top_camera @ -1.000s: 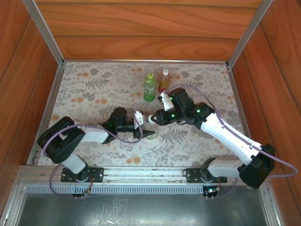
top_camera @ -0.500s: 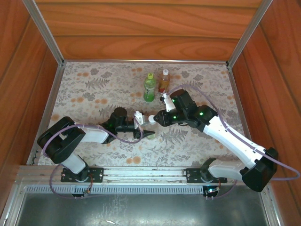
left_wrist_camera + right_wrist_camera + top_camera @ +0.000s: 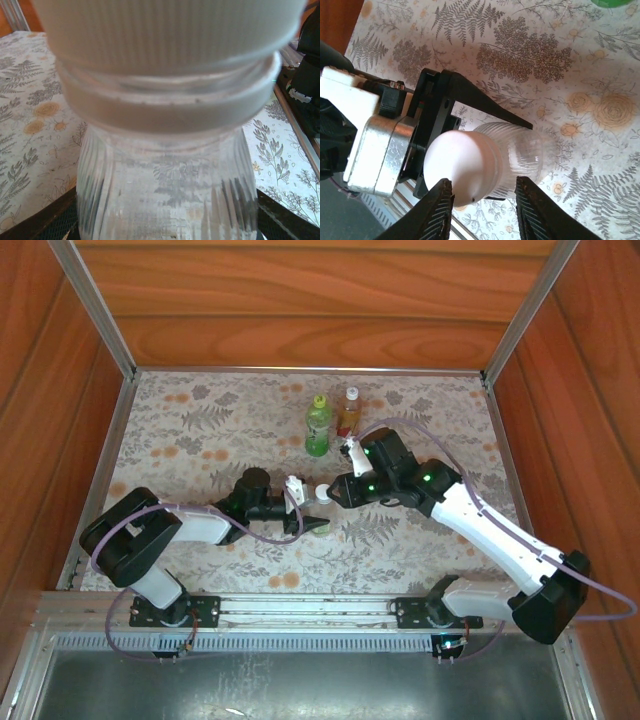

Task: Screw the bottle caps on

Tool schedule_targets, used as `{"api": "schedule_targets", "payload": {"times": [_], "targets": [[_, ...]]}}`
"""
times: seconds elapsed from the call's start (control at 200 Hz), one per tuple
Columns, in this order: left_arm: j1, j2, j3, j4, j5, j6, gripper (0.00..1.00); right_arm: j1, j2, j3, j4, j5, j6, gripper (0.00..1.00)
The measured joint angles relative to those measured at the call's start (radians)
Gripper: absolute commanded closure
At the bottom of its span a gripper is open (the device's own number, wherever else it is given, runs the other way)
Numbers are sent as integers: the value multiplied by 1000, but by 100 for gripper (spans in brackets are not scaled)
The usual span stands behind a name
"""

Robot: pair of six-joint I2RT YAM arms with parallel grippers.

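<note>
Right gripper (image 3: pixel 331 492), from above: my jaws stand apart at the white cap (image 3: pixel 322 494) in mid-table, reaching in from the right. This arm is the nearer to it.
Left gripper (image 3: pixel 310 523), from above: clamped on the clear bottle (image 3: pixel 320 525), which stands upright, long axis vertical, cap uppermost.
Other bottles: the green bottle (image 3: pixel 318 428) and the amber bottle (image 3: pixel 348 412), both seemingly capped, stand just beyond my right wrist. The floral table (image 3: pixel 180 440) lies open to the left.
Left wrist view: the ribbed cap sits over the neck with the neck ring showing beneath. My dark fingers (image 3: pixel 30 222) flank the bottle's shoulder.
Right wrist view: the cap lies dead ahead between my two fingers (image 3: pixel 436 212), one at its rim, the other just clear. Nothing is gripped.
Coming move, I judge: close on the cap and twist about the bottle's axis. The left gripper's body crowds one side.
</note>
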Motion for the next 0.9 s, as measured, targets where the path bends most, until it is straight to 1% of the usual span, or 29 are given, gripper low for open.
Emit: {"api": "schedule_targets", "payload": {"times": [0.195,0.295,0.415,0.515,0.63,0.774,0.899], "targets": [[0,1,5,-7,2,-2,33,0,-17,-14,-11,13,-1,68],[2,1,5,-8,2,-10,33,0,-18,-26,-12,10,0,70],[0,1,5,-8,3,-9,33,1,-3,-53,-40,18,-1,70],[0,1,5,-8,3,-9,33,0,0,-54,-57,16,-2,65],[0,1,5,-8,3,-10,33,1,-24,-54,-36,-9,-2,54],[1,1,6,-10,14,-19,34,1,-43,-26,-23,-11,-1,49],[1,2,9,-20,67,-44,34,1,-32,19,-22,-10,-13,43]]}}
